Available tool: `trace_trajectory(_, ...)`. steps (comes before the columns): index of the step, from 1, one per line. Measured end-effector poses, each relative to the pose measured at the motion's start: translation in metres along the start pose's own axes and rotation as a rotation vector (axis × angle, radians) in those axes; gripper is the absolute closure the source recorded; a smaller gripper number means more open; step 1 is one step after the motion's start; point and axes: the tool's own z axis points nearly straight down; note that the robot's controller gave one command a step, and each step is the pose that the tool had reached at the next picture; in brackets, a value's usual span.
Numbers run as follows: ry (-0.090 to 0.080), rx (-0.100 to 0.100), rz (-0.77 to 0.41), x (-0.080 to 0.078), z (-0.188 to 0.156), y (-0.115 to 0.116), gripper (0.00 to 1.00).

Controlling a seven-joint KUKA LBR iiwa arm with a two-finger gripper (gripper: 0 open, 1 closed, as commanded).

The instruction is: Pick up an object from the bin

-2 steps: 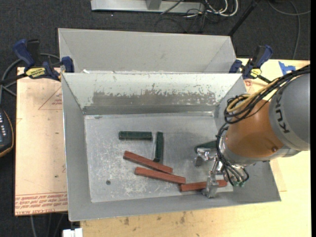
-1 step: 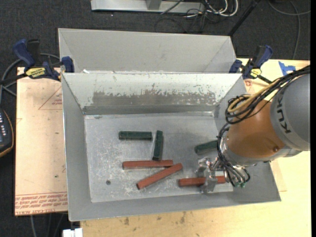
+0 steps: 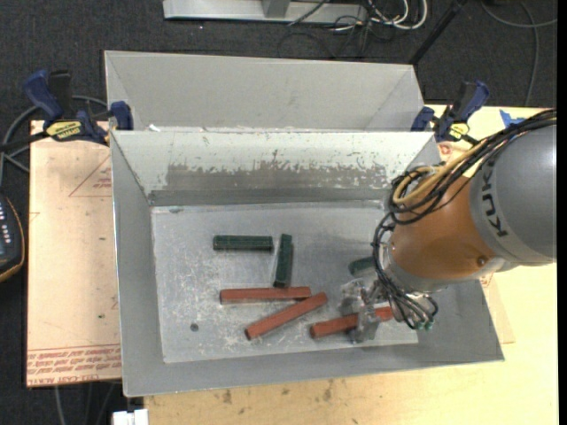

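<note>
My gripper (image 3: 361, 315) is low in the bin's front right part, under the arm's orange cover. It stands right over the right end of a short red-brown bar (image 3: 333, 328) that lies flat on the floor. A bit of red (image 3: 384, 312) pokes out on the gripper's other side; whether it belongs to that bar is hidden. A dark green piece (image 3: 361, 265) peeks out just behind the gripper, mostly covered by the arm.
Left of the gripper lie two longer red-brown bars (image 3: 285, 316) (image 3: 264, 295), one slanted, one level. Farther back are two dark green bars, one lying crosswise (image 3: 242, 243) and one lengthwise (image 3: 283, 260). The arm covers the bin's right side.
</note>
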Motion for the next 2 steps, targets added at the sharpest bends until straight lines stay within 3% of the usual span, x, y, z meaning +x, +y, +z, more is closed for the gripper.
trace_trajectory(1,-0.006,0.001,0.013,-0.011,-0.121,0.007,1.00)
trace_trajectory(2,-0.005,0.002,-0.294,-0.005,-0.226,-0.007,1.00)
